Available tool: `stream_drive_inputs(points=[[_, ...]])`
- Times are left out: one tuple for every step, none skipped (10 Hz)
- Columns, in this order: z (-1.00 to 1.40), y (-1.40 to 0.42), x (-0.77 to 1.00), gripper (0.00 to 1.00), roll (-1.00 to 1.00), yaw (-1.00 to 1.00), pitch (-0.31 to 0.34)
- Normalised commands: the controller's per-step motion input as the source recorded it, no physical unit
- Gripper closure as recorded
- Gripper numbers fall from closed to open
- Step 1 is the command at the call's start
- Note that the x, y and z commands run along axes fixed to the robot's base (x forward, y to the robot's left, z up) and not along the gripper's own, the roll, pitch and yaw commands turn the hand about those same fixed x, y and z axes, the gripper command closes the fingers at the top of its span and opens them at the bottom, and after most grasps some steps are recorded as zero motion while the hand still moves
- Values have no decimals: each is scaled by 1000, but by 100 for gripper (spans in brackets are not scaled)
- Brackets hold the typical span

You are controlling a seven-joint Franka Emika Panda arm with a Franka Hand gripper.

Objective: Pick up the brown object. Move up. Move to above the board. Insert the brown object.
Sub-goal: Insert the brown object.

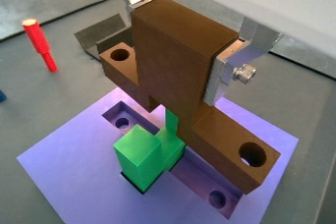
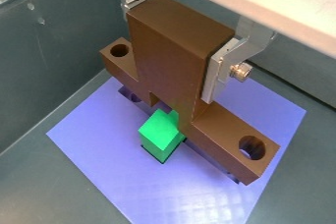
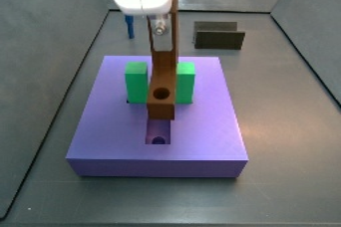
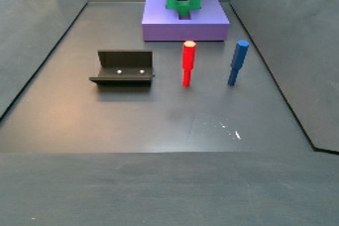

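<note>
One claw (image 2: 180,43) pinches one brown object (image 2: 178,85) over the slot of one purple board (image 3: 160,121), between the green block (image 3: 138,82) arms; one red peg (image 4: 188,63), one blue peg (image 4: 239,62) and one fixture (image 4: 122,69) stand on the floor toward 6 o'clock.

Grey floor (image 4: 159,121) carries the purple board (image 4: 185,27) at its far end in a side view, gripper (image 3: 160,34) above the board's middle; fixture (image 4: 123,68) stands nearer, well apart from the board. Red peg (image 4: 188,62) and blue peg (image 4: 239,61) stand upright to the right of the fixture, near each other, not touching.
</note>
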Motion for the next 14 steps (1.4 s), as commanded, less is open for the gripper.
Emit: stream_drive_inputs(points=[[-9, 151, 0, 100, -496, 0, 0], [-20, 103, -34, 100, -466, 0, -1], [229, -14, 0, 100, -217, 0, -11], [351, -137, -26, 100, -79, 100, -60], [406, -183, -66, 100, 0, 189, -120], [80, -80, -29, 100, 0, 37, -63], [-29, 0, 0, 100, 0, 0, -17], [-94, 80, 0, 100, 73, 0, 0], [-129, 14, 0, 100, 209, 0, 0], [-229, 0, 0, 100, 296, 0, 41], [-203, 0, 0, 100, 241, 0, 34], [-200, 0, -77, 100, 287, 0, 39], [-169, 0, -31, 100, 150, 0, 16], [-191, 0, -83, 100, 84, 0, 0]])
